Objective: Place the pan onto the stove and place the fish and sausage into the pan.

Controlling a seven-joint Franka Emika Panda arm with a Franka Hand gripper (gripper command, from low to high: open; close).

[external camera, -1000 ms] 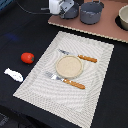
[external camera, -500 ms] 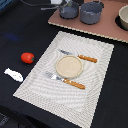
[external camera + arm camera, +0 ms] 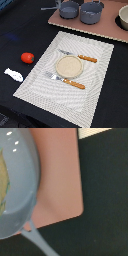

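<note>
The grey-blue pan (image 3: 68, 9) rests on the pinkish stove board (image 3: 102, 29) at the back, its thin blue handle (image 3: 49, 8) pointing to the exterior view's left. The wrist view looks straight down on the pan (image 3: 17, 188), its handle (image 3: 39, 239) and the stove (image 3: 60, 178); something yellowish shows inside the pan at the frame edge. On the black table sit the red-orange sausage (image 3: 27, 57) and, nearer the front, the white fish (image 3: 13, 75), both well apart from the pan. No gripper fingers show in either view.
A larger grey pot (image 3: 91, 11) stands beside the pan on the stove, and a white bowl (image 3: 123, 17) at the exterior view's right edge. A striped placemat (image 3: 95, 75) carries a round plate (image 3: 68, 66) and two pieces of orange-handled cutlery (image 3: 75, 83).
The gripper that hung over the pan has risen out of the top of the exterior view. The pan stays on the stove; fish and sausage have not moved.
</note>
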